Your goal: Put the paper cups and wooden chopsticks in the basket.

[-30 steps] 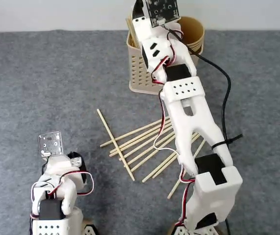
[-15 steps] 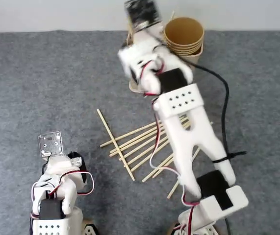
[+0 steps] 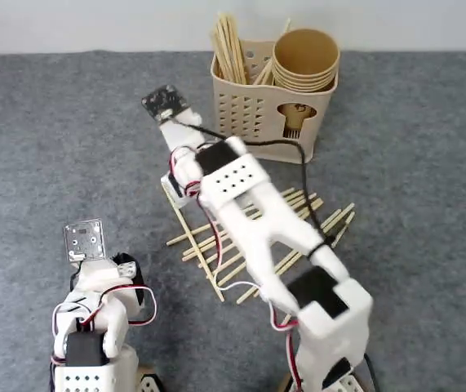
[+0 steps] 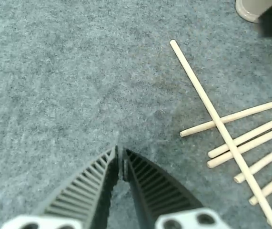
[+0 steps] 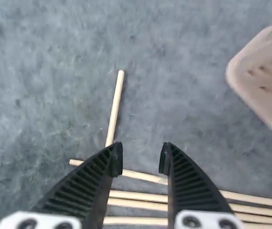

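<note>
Pale round wooden chopsticks (image 3: 190, 235) lie fanned and crossed on the grey felt mat (image 3: 69, 147), near the beige perforated plastic basket (image 3: 259, 114). The basket holds a stack of tan paper cups (image 3: 304, 51) and a bundle of upright sticks (image 3: 231, 49). The right gripper (image 5: 140, 160) hangs spread and empty over one slanting stick (image 5: 114, 107). The left gripper (image 4: 121, 164) is pinched closed on nothing, above the mat.

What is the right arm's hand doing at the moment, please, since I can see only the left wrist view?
Observer: The right hand is open, just above the loose pale wooden chopsticks on the grey carpet.
Operator: Thank you. What is in the basket so far?
Observer: The beige perforated plastic basket holds a stack of brown paper cups beside an upright bundle of wooden chopsticks.
</note>
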